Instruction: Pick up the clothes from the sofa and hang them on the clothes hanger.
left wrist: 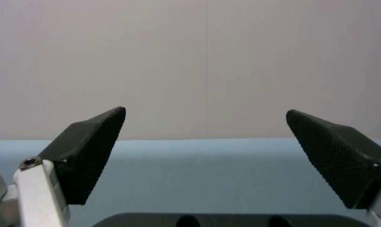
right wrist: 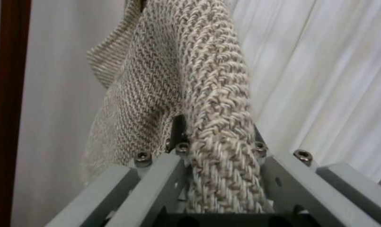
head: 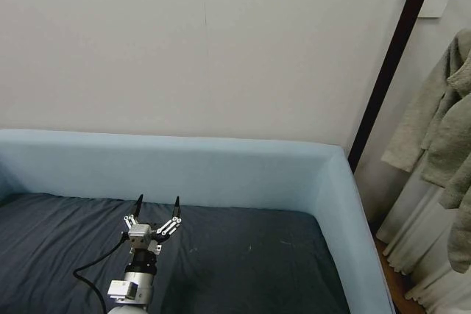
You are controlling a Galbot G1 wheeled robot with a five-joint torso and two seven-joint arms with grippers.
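A grey-beige knit sweater (head: pixel 441 123) hangs at the right edge of the head view, beside the dark post of the clothes rack (head: pixel 390 56). In the right wrist view the same sweater (right wrist: pixel 209 94) drops as a thick knit fold straight down between the grey links of my right gripper (right wrist: pixel 217 156), which is shut on it; the fabric hides the fingertips. My left gripper (head: pixel 158 200) hovers over the sofa's dark blue seat (head: pixel 243 255), pointing at the light blue backrest (head: pixel 221 170). It is open, and nothing lies between its black pads (left wrist: pixel 89 142).
A plain white wall rises behind the sofa. A white pleated curtain (head: pixel 412 255) hangs behind and below the sweater, right of the sofa's arm (head: pixel 353 218). The rack post (right wrist: pixel 4 94) stands close beside the sweater.
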